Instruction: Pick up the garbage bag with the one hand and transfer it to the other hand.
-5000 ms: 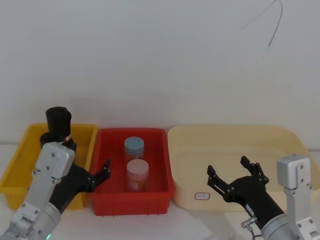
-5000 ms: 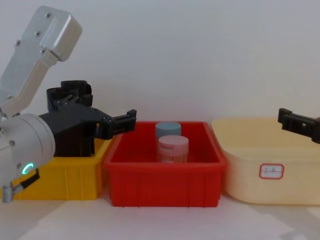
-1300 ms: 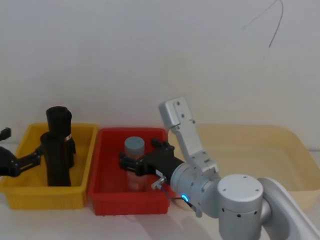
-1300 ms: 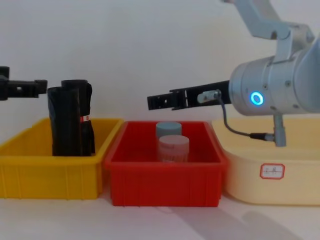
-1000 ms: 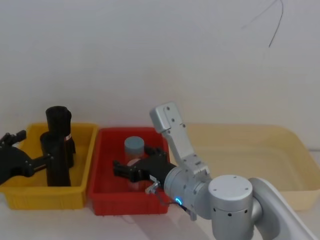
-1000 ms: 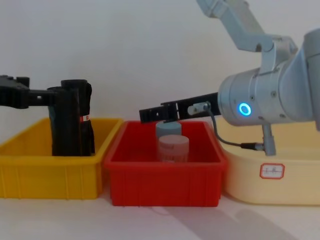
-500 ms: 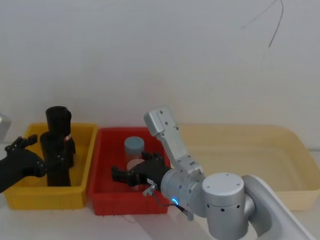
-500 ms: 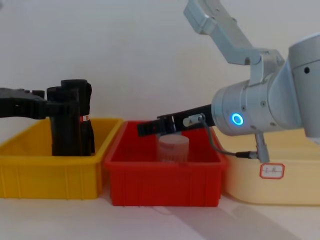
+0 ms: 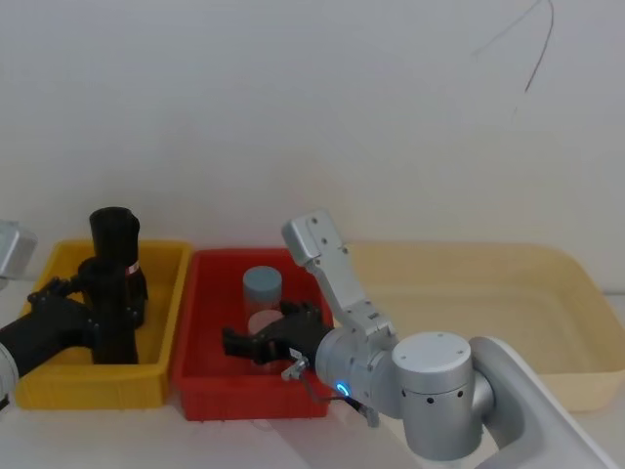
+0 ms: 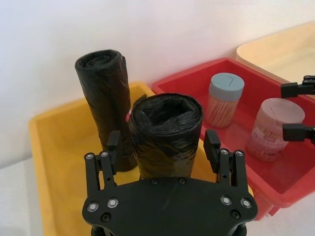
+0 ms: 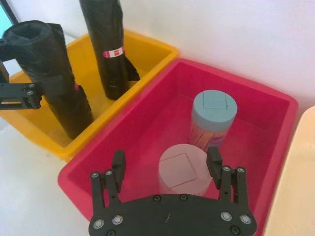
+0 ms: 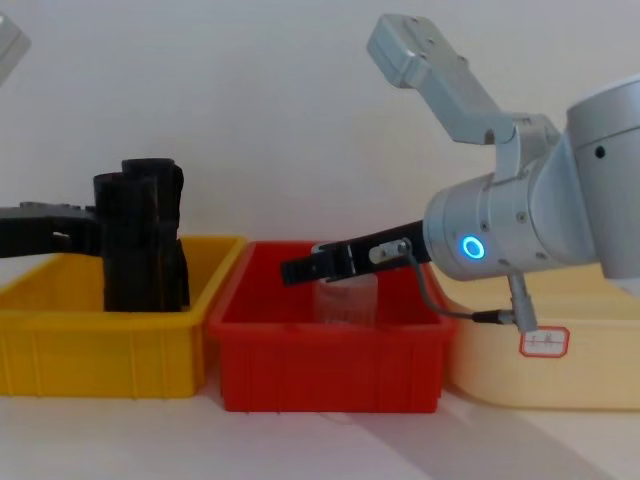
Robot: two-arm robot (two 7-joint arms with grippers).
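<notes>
Yellow bin is holding the upright garbage bag, now straddled by the spread left pincer, and a stickered roll whose label the right wrist view is revealing, while the right pincer, before the cream tub five seconds ago, is hovering spread over the pink-lidded jar and blue-lidded jar in the red bin.

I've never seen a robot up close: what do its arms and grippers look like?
The right arm is smooth silver-grey with rounded joints, a glowing blue ring and a thin grey cable. The left arm shows the same silver-grey. The left gripper and right gripper are matte black: a flat base dotted with small silver screws and two long slim fingers.
</notes>
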